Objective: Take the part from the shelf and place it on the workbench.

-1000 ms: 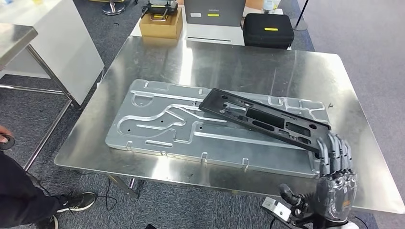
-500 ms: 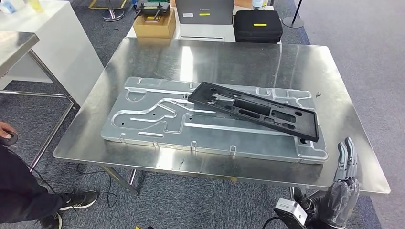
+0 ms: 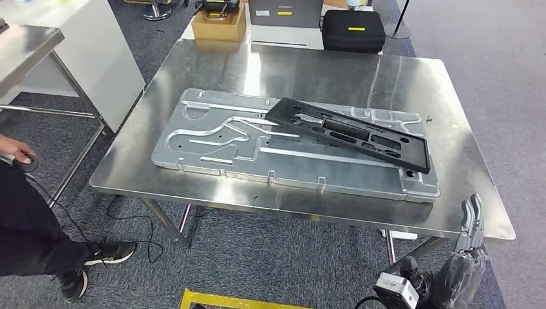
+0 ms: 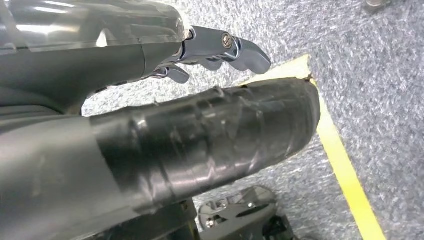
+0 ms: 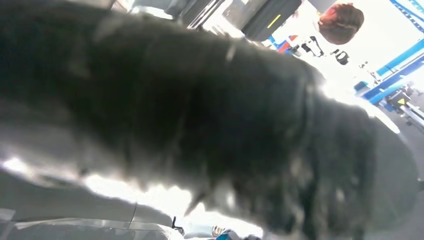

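Note:
The black part (image 3: 351, 133), a long flat frame with cut-outs, lies slantwise on a grey machined metal plate (image 3: 212, 138) on the steel workbench (image 3: 309, 71). In the head view my right hand (image 3: 467, 248) hangs below and in front of the bench's near right corner, fingers stretched upward, holding nothing and apart from the part. In the right wrist view that hand (image 5: 200, 125) is a dark blur. In the left wrist view my left hand (image 4: 200, 130) hangs over grey carpet with its taped thumb and fingers extended and nothing in it.
A person (image 3: 26, 212) stands at the left, holding a small cabled device. A white table (image 3: 96, 58) stands at the far left. Behind the bench are a cardboard box (image 3: 219, 26) and a black case (image 3: 351, 31). Yellow tape (image 3: 219, 299) marks the floor.
The view has pulled back from the bench. My right hand, still empty, has moved only a little and stayed at about the same height. The part stays on the plate.

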You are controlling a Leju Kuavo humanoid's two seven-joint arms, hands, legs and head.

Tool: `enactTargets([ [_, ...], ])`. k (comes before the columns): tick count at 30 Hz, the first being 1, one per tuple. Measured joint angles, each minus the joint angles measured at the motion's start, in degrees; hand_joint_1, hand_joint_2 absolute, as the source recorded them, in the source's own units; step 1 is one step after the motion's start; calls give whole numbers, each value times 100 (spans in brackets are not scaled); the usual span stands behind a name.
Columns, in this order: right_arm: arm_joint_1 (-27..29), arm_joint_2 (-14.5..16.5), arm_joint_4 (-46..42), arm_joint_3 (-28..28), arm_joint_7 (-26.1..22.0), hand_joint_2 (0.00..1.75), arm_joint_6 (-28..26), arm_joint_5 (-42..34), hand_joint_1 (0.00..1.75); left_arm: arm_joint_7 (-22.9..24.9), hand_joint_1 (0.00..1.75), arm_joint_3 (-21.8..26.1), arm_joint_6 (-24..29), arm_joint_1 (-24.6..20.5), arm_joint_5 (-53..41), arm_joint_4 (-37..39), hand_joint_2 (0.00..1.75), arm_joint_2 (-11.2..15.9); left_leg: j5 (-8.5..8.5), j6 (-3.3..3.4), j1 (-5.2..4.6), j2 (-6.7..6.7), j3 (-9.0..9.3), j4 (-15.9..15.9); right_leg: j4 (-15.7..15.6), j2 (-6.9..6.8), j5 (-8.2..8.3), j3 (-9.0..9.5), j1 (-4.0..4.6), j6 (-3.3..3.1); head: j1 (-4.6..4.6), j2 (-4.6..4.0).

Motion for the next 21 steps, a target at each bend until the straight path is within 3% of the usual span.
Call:
enactTargets([
  [1, 18, 1, 8, -10, 7, 0, 3, -33, 0, -1, 0, 1, -1, 2, 3, 0, 0, -2, 52, 22, -2, 5, -76, 3, 352, -1, -281, -89, -8, 21, 3, 0],
  [2, 39, 2, 23, -22, 21, 0, 9, -63, 0, -2, 0, 2, -2, 5, 8, 0, 0, -3, 102, 24, -5, 10, -144, 14, 690, -1, -461, -155, -16, 43, 3, 0],
  [3, 60, 2, 48, -39, 38, 0, 15, -86, 0, -3, 0, 5, -2, 8, 14, 0, 0, -4, 149, 18, -7, 14, -214, 32, 926, -2, -511, -169, -24, 63, 3, 0],
  [4, 77, 2, 78, -62, 53, 0, 19, -102, 0, -4, 0, 9, -2, 11, 20, 0, 0, -3, 189, 5, -6, 16, -287, 61, 969, -2, -425, -91, -35, 78, 3, 0],
  [5, 87, 2, 109, -86, 63, 0, 22, -113, 0, -5, 0, 13, -2, 12, 23, 0, 0, -3, 219, -11, -3, 16, -359, 100, 806, -3, -267, 87, -49, 87, 3, 0],
  [7, 93, 2, 160, -125, 68, 0, 24, -124, 0, -7, 0, 16, -2, 10, 24, 0, 0, -4, 252, -49, -4, 14, -496, 214, 56, -3, -61, 635, -65, 86, 3, 0],
  [9, 97, 2, 190, -142, 70, 0, 24, -124, 0, -8, 0, 20, -2, 7, 24, 0, 0, -5, 283, -107, -16, 10, -589, 310, -491, 3, -105, 959, -41, 45, 0, 0],
  [10, 102, 2, 203, -150, 73, 0, 25, -124, 0, -8, 0, 22, -2, 8, 24, 0, 0, -5, 307, -145, -18, 7, -616, 330, -567, 5, -144, 978, -20, 13, -2, 0],
  [12, 110, 7, 235, -173, 114, 0, 60, -136, 0, -8, 0, 25, -2, 14, 27, 0, 0, -4, 333, -227, -12, -2, -654, 355, -588, -6, -88, 902, -24, -86, -2, 0],
  [13, 110, 15, 260, -198, 142, 0, 105, -162, 0, -8, 0, 28, -2, 17, 32, 0, 0, -4, 249, -264, -5, -10, -697, 420, -598, -15, -40, 856, -33, -146, -4, 0],
  [15, 109, 52, 355, -293, 177, 0, 234, -284, 0, -8, 0, 40, -2, 22, 46, 0, 0, -3, -192, -320, 14, -25, -853, 844, -617, -35, 71, 738, -49, -241, -8, 0],
  [17, 111, 117, 522, -449, 145, 0, 363, -444, 0, -7, 0, 50, -1, 26, 59, 0, 0, -3, -675, -360, 25, -26, -1024, 1528, -610, -41, 172, 600, -38, -268, -10, 0],
  [18, 112, 154, 626, -539, 118, 0, 426, -510, 0, -7, 0, 52, 0, 27, 65, 0, 0, -3, -756, -370, 29, -26, -1051, 1787, -602, -45, 223, 532, -31, -267, -10, 0],
  [19, 110, 192, 746, -641, 88, 0, 494, -569, 0, -7, 0, 53, 0, 29, 71, 0, 0, -3, -703, -370, 30, -26, -1001, 1888, -588, -48, 272, 463, -26, -262, -10, 0],
  [20, 107, 230, 874, -749, 55, 0, 574, -622, 0, -7, 0, 54, 0, 30, 77, 0, 0, -3, -552, -359, 31, -26, -857, 1795, -571, -50, 317, 397, -20, -254, -11, 0],
  [21, 100, 269, 1010, -862, 16, 0, 668, -670, 0, -8, 0, 55, 0, 29, 82, 0, 0, -3, -372, -336, 30, -28, -620, 1509, -552, -51, 357, 339, -15, -242, -11, 0],
])
